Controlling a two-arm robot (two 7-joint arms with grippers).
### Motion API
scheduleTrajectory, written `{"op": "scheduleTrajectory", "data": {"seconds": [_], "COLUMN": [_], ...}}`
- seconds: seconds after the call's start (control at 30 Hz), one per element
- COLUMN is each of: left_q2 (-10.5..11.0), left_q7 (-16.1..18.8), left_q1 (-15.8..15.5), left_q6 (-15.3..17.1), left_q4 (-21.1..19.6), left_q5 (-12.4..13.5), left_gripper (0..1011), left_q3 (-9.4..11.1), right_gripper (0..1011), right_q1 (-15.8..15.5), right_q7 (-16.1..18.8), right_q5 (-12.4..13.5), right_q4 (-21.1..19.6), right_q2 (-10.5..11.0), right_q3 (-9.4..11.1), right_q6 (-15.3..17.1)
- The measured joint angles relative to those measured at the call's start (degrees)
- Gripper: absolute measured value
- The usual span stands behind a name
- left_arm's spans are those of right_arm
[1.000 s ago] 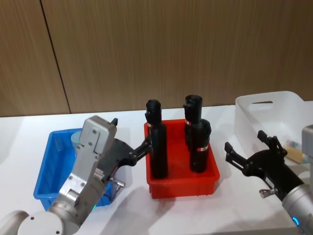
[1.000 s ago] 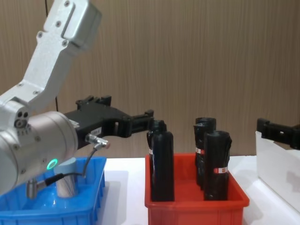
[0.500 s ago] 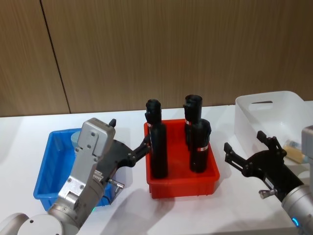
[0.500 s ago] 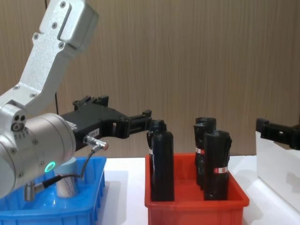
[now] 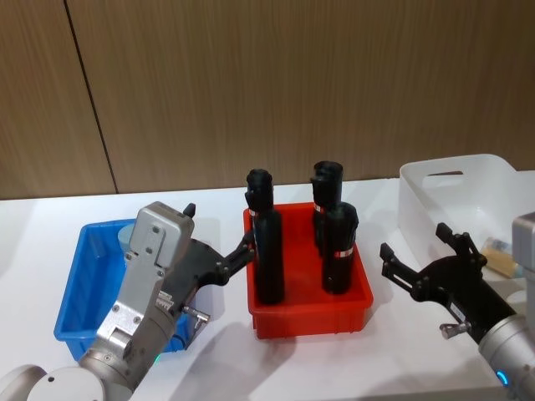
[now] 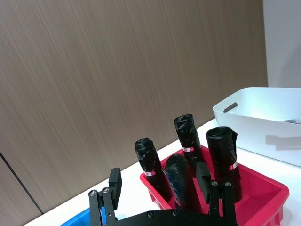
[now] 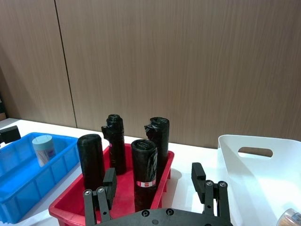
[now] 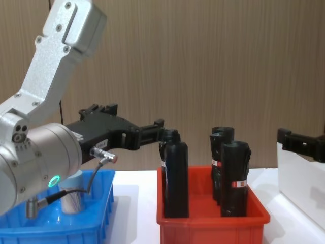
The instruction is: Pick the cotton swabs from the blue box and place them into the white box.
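Head view, lower left: the blue box [image 5: 79, 284] holds one upright jar of cotton swabs [image 7: 43, 148]. The left gripper [image 5: 216, 230] hovers just right of it, jaws wide apart, empty. The red bin [image 5: 309, 311] sits centre. Lower right, the right gripper [image 5: 414, 241] gapes empty before the white box [image 5: 456, 180].
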Motion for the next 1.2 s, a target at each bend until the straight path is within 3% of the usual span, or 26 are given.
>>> {"op": "scheduleTrajectory", "data": {"seconds": [0.27,0.47,1.2], "left_q2": [0.0,0.0,0.0], "left_q7": [0.0,0.0,0.0], "left_q1": [0.0,0.0,0.0], "left_q6": [0.0,0.0,0.0], "left_q4": [0.0,0.0,0.0], "left_q5": [0.0,0.0,0.0], "left_gripper": [1004,1004,1004], "left_q3": [0.0,0.0,0.0], "right_gripper": [1002,1002,1002], "right_q1": [0.8,3.1,17.4], "right_q7": [1.1,3.8,16.7], "right_q5": [0.1,0.4,1.8], "right_q4": [1.0,4.3,24.8], "right_q2": [-0.2,-0.8,-4.6], "right_q3": [0.1,0.3,1.0], "right_q6": [0.0,0.1,-1.1]}}
